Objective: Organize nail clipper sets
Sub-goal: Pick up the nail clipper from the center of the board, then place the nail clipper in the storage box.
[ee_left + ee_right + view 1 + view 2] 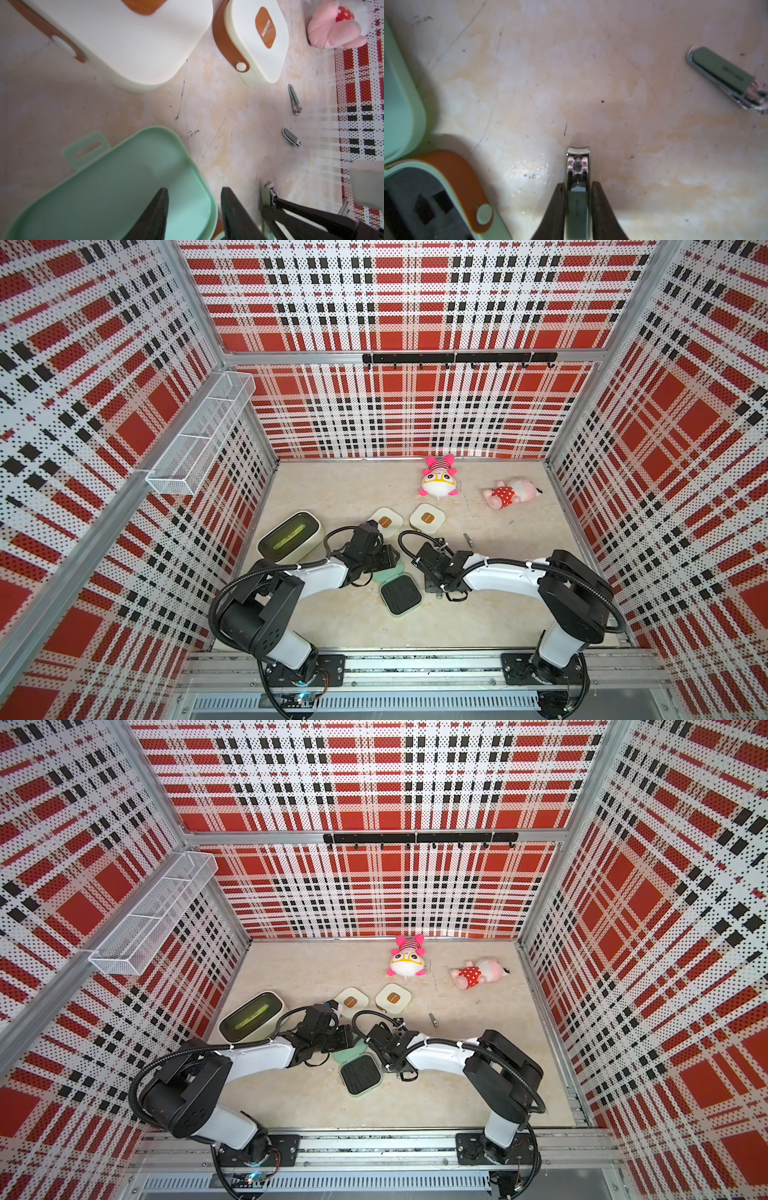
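Mint plastic marks the one open case among your three: the mint case (pixel 388 572) lies flat near the front middle of the tabletop (pixel 353 626), between the arms, with its lid (pixel 124 187) toward the back and its black ribbed insert (pixel 401 596) facing up nearer the front. Two cream cases (pixel 385 521) (pixel 427 517) sit shut, side by side, just behind it. You have three silver clippers. Your right gripper (pixel 578 184) is narrowed onto the sides of the held clipper (pixel 578 164), whose long axis runs along the fingers and whose cutting head points out past the fingertips. Two loose clippers (pixel 294 99) (pixel 291 140) lie near each other on the tabletop, toward the right wall from the cream cases, their long axes at an angle to one another. Your left gripper (pixel 193 189) stands partway open astride the lid's rim, one finger inside and one outside; whether either touches it is hard to judge in that blurred view. One cream bin (pixel 309 545) sits at the left, and two pink plush toys (pixel 438 481) (pixel 511 492) lie near the back wall.
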`<state>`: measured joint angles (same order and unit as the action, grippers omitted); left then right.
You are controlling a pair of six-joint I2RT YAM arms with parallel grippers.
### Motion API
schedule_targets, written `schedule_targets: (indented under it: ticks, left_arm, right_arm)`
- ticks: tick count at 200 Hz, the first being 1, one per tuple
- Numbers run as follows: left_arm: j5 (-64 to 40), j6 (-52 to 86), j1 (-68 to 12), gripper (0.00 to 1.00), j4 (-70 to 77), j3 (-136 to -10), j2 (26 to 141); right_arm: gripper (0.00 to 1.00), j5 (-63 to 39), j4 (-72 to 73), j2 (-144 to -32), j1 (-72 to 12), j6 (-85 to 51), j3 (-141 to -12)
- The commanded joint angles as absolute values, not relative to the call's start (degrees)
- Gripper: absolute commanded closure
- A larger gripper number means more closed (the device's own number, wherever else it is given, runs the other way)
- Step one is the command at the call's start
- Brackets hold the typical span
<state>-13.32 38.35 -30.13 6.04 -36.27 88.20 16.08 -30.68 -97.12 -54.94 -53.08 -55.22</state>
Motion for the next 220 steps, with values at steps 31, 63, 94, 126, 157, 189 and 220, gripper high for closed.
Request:
schedule_targets:
  ticks: [31,63,94,126,157,189,220]
  left_arm:
    - [-14.15,38.10,-27.36,0.54,5.33,-37.20,87.76]
    - [-13.84,37.65,-25.92,0.54,4.77,-36.87,87.44]
    - [-14.25,36.87,-23.94,0.54,4.30,-36.41,87.71]
    - [-14.59,36.25,-22.99,0.54,4.26,-36.04,88.29]
    - [-14.67,36.30,-22.77,0.54,4.89,-35.44,88.64]
    - [-14.77,36.25,-22.83,0.54,5.09,-35.25,88.96]
    - [-14.68,36.46,-22.81,0.54,5.52,-34.63,88.91]
  right_arm:
    - [0.91,15.40,-25.25,-93.44,-55.14,-43.26,-56.94]
    - [0.91,13.62,-22.28,-94.32,-57.41,-38.61,-59.26]
    - [0.91,12.24,-19.15,-95.01,-59.95,-36.40,-60.03]
    - [0.91,10.50,-15.73,-96.12,-62.06,-35.28,-60.24]
    - [0.90,9.49,-13.87,-98.23,-62.82,-35.09,-60.27]
    - [0.90,9.14,-13.49,-100.18,-63.41,-34.96,-61.08]
    - [0.90,9.39,-13.14,-101.14,-64.12,-35.44,-61.08]
